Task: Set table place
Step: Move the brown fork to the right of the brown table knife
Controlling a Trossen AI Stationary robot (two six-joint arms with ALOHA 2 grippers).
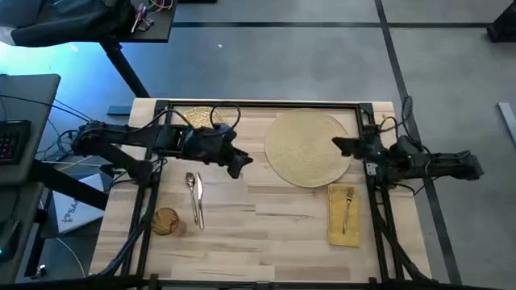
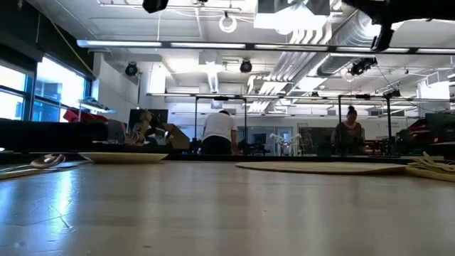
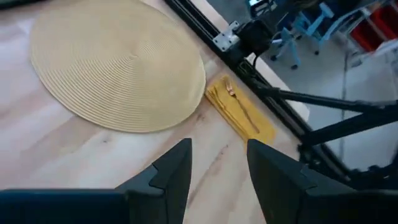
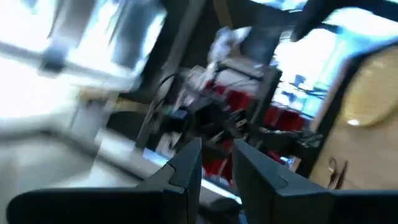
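1. Two dark arms reach in over the light-wood desk (image 1: 266,234), one from each side.
2. Left end effector (image 1: 239,165) hangs above bare wood, between the cutlery and the mat; in its wrist view the two fingers (image 3: 177,171) stand apart with nothing between them, so it is released.
3. Right end effector (image 1: 337,144) sits over the right edge of the round straw-coloured mat (image 1: 308,148); its wrist view is blurred, but the fingers (image 4: 186,165) show a narrow gap and nothing held.
4. That mat lies flat at the far middle of the desk, with nothing on it.
5. A mustard-yellow napkin (image 1: 344,215) lies just beside the mat's near-right edge, close to the desk's right rail, with a slim fork (image 1: 348,208) resting lengthwise on top.
6. A spoon (image 1: 191,185) and a knife (image 1: 199,203) lie side by side on the left half of the desk, near the left arm.
7. An amber tumbler (image 1: 165,221) is near the front-left, just beside the cutlery.
8. A glittery gold plate (image 1: 196,118) sits at the far-left of the desk, partly hidden by the left arm.
9. Beyond the desk, the low view shows two people (image 2: 218,132) in the room behind.
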